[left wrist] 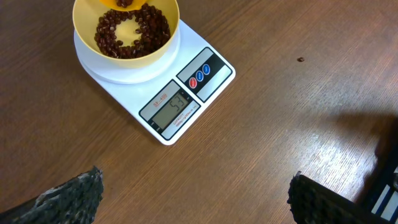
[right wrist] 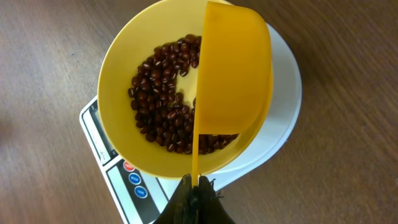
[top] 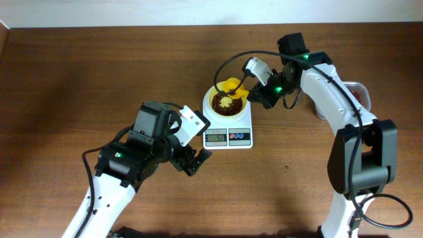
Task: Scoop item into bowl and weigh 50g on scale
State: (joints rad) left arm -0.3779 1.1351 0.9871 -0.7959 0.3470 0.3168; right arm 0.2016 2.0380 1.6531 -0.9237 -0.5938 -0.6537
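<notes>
R fingers [right wrist: 186, 208] pinching scoop [right wrist: 233, 74] tipped over bowl [right wrist: 115, 74] w/ beans [right wrist: 158, 99] on scale [left wrist: 186, 106], L fingers [left wrist: 68, 199] spread above bench [left wrist: 298, 124]

the beans [right wrist: 158, 93] are dark reddish-brown and glossy, some with a pale fleck. the bowl [right wrist: 115, 68] is yellow, and the bare patch inside it is a lighter yellow. the scoop [right wrist: 233, 74] is a warmer, slightly orange yellow. my right gripper [right wrist: 196, 198] is black. the scale [left wrist: 163, 84] is white, and its display [left wrist: 172, 112] is grey with dark digits. of its buttons [left wrist: 200, 76], one is red and two are blue. the worktop [left wrist: 298, 124] is brown with streaky wood grain. my left gripper [left wrist: 196, 190] has dark grey, speckled fingers [left wrist: 74, 196]. my right arm [top: 330, 89] is white with black joints and a green light [top: 278, 89].
</notes>
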